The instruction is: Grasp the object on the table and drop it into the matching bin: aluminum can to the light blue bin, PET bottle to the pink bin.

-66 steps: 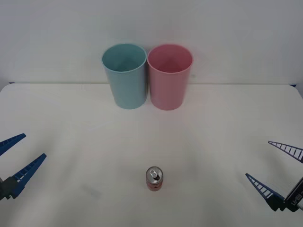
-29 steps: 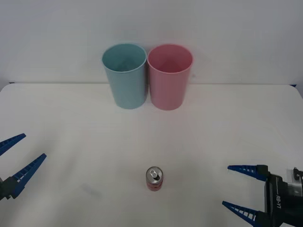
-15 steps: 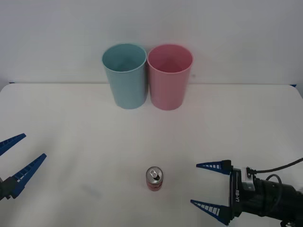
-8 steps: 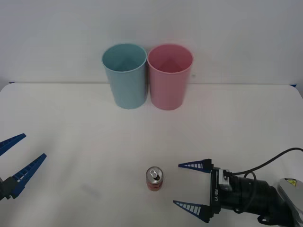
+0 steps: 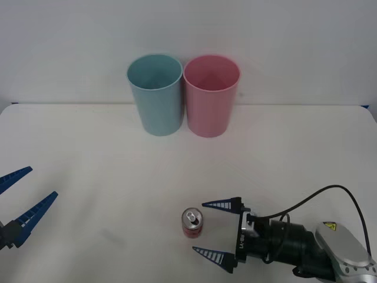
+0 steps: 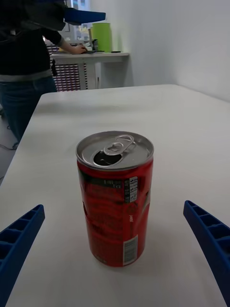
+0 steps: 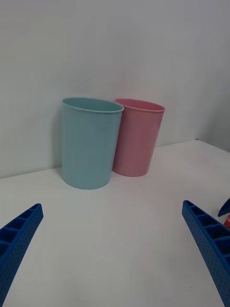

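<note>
From my front view the aluminum can (image 5: 192,223) stands upright on the desk (image 5: 88,159) at about 6 o'clock from the two bins, and my right hand (image 5: 218,231) sits just beside it at the can's 3 o'clock, far nearer than the left hand (image 5: 22,201) parked at the desk's 9 o'clock edge. The right hand's fingers (image 6: 211,240) are spread wide, touching nothing, with the can centred ahead between them.

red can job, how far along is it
Done: nothing binned. The small red aluminium can stands upright on the white table, ungrasped. In hand: the right pincer is open beside it, fingers not touching. Left: grip, lift, drop into the light blue plastic bin. The left pincer waits open at the table's left.
</note>
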{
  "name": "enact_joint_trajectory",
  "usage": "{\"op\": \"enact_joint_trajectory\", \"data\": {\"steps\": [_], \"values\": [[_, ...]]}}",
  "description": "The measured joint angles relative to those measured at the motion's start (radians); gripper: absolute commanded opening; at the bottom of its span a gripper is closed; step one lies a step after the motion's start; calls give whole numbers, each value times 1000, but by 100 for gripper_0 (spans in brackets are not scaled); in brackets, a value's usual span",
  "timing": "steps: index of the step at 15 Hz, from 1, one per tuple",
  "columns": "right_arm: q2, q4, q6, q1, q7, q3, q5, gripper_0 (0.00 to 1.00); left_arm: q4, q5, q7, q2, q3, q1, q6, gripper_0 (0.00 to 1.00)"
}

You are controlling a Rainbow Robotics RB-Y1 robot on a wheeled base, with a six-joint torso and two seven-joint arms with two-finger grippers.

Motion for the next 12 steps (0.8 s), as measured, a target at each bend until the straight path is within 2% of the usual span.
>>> {"op": "enact_joint_trajectory", "data": {"steps": [4, 9, 10, 11, 12], "values": [[37, 80, 35, -57, 29, 39, 8, 100, 0, 0, 0, 0, 0, 0, 0, 100], [65, 92, 90, -79, 56, 63, 9, 100, 0, 0, 0, 0, 0, 0, 0, 100], [65, 93, 94, -79, 61, 63, 9, 81, 0, 0, 0, 0, 0, 0, 0, 100], [63, 92, 96, -79, 67, 64, 8, 23, 0, 0, 0, 0, 0, 0, 0, 100], [60, 92, 96, -78, 70, 64, 7, 0, 0, 0, 0, 0, 0, 0, 0, 100]]}}
